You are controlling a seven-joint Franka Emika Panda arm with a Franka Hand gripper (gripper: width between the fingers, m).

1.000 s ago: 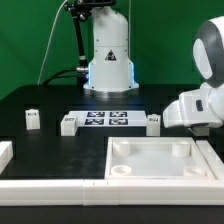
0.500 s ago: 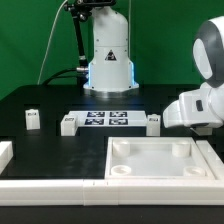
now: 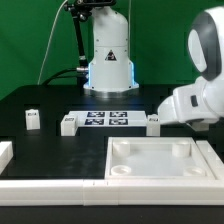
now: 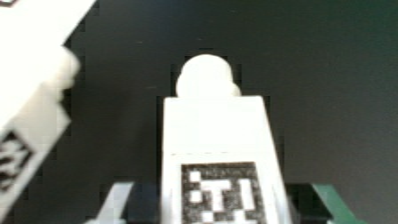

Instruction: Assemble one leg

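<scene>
In the wrist view my gripper [image 4: 222, 203] is shut on the leg [image 4: 217, 130], a small white block with a black-and-white tag facing the camera and a rounded peg at its far end. One finger [image 4: 125, 203] shows on each side of it. A second white tagged block [image 4: 32, 110] lies close beside it. In the exterior view my hand [image 3: 190, 103] hovers at the right above the table, with its fingers hidden. Three more legs stand on the table in the exterior view, one at the left [image 3: 33, 119], one left of the marker board [image 3: 68, 124] and one right of it [image 3: 153, 123].
The large white square panel [image 3: 160, 178] with round corner sockets lies at the front right. The marker board [image 3: 108, 119] lies mid-table. The robot base [image 3: 108, 60] stands behind it. A white part [image 3: 4, 153] sits at the left edge.
My hand has moved a little toward the exterior view's left and has risen slightly. The loose legs and the panel have not moved.
</scene>
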